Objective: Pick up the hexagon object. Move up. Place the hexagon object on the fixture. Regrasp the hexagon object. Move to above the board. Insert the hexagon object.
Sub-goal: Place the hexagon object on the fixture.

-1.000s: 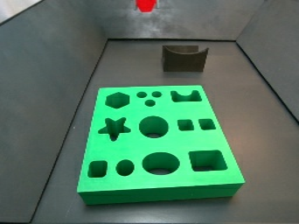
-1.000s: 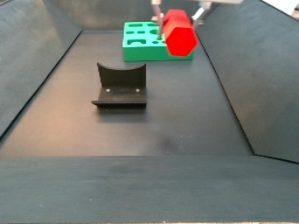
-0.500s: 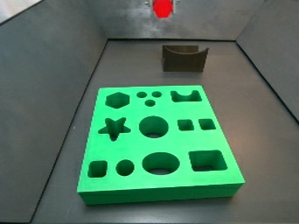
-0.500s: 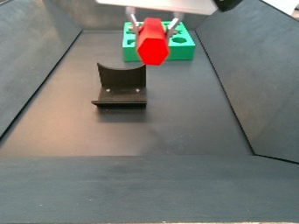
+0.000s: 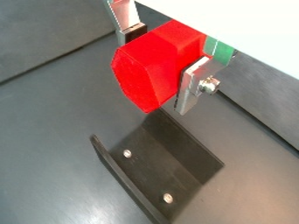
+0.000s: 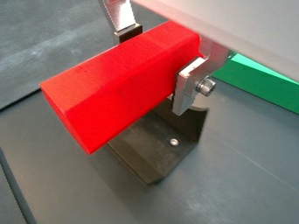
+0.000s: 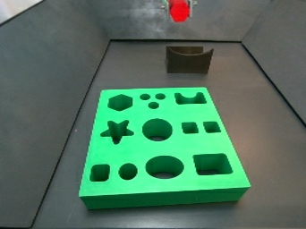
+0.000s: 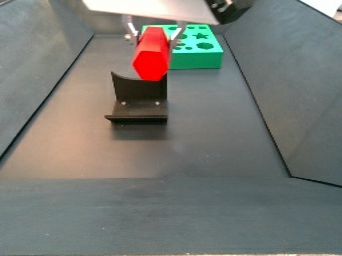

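My gripper (image 6: pixel 158 59) pinches the hexagon object (image 6: pixel 114 91) above the fixture (image 8: pixel 138 98); I should centre it over the notch, lowering level

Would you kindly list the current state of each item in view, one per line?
end effector: shut on the hexagon object, above the fixture.
hexagon object: held off the floor, not yet on the fixture.
fixture: standing on the floor, nothing on it.
board: flat on the floor, all visible holes unfilled.
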Tool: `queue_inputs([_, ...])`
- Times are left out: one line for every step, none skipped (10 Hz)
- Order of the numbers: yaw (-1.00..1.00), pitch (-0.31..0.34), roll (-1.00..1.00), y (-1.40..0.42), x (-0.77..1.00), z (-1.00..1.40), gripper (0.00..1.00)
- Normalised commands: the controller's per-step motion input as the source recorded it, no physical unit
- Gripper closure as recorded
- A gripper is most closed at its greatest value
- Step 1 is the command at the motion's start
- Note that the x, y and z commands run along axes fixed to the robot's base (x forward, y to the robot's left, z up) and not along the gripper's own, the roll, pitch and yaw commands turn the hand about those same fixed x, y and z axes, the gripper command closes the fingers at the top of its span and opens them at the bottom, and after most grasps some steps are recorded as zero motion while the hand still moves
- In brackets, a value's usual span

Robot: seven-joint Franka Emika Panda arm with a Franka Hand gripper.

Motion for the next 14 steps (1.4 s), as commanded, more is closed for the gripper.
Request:
queue_inputs([-0.06, 0.075, -1.0, -0.52, 0.49, 0.62, 1.0])
queue_inputs([-0.07, 0.084, -1.0, -0.49, 0.38, 0.61, 1.0])
queue_inputs([-0.08, 0.094, -1.0, -0.25, 0.24, 0.47, 1.0])
queue_inputs([-0.09, 0.099, -1.0, -0.1, 0.05, 0.2, 1.0])
queue_inputs([-0.09, 0.081, -1.0, -0.05, -0.01, 0.08, 1.0])
queue_inputs([-0.1, 0.078, -1.0, -0.02, 0.0, 0.05, 1.0])
queue_inputs([-0.11, 0.088, -1.0, 0.01, 0.02, 0.05, 1.0])
queue_inputs([-0.12, 0.099, -1.0, 0.03, 0.05, 0.02, 1.0])
queue_inputs([-0.14, 0.106, -1.0, 0.03, 0.07, -0.01, 1.0])
queue_inputs([-0.15, 0.107, -0.96, 0.04, 0.08, -0.01, 1.0])
queue_inputs([-0.15, 0.095, -0.84, 0.04, 0.08, -0.01, 1.0])
queue_inputs([-0.14, 0.059, -0.61, 0.04, 0.07, -0.01, 1.0])
queue_inputs([-0.13, 0.036, -0.42, 0.04, 0.06, -0.01, 1.0])
queue_inputs([-0.11, 0.013, -0.23, 0.02, 0.06, 0.0, 1.0])
